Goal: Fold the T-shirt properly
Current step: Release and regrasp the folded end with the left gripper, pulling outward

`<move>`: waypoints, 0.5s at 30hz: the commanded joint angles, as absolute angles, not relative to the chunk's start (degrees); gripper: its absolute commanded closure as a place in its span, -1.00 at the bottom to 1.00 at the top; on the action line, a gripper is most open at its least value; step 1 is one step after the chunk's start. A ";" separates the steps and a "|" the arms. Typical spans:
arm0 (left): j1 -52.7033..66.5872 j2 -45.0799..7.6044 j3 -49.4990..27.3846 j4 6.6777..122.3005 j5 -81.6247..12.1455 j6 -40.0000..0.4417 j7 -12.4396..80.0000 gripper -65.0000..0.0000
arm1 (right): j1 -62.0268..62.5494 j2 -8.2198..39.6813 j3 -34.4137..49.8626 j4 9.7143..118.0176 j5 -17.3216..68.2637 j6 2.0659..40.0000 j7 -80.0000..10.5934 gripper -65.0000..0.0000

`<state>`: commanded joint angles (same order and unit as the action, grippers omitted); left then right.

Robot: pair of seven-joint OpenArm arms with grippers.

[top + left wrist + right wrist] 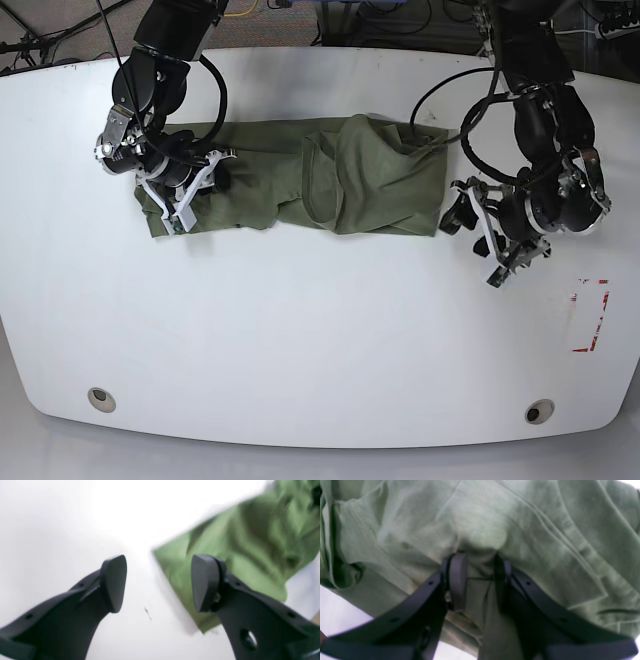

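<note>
Base view shows one T-shirt [330,185] lying bunched in a long strip across the white tabletop [300,340], between two arms. The right tool [477,580] pinches a fold of its cloth. The left tool [158,582], spread wide and empty, hangs just beside its edge.

Left wrist view: T-shirt [240,552] motion-blurred, cut off at the top and right edges. Right wrist view: right gripper [477,580] fingertips buried in cloth (grip contact unresolved).
</note>
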<state>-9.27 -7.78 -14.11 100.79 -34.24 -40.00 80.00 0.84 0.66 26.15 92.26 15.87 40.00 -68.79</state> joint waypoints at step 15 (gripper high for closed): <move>-9.27 -7.78 12.26 96.04 -34.24 -40.00 80.00 0.24 | 0.92 0.66 26.15 92.00 15.87 40.00 -68.70 0.44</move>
<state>-9.27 -7.78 12.26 96.04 -34.24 -40.00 80.00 0.92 0.66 26.15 92.00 15.87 40.00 -68.70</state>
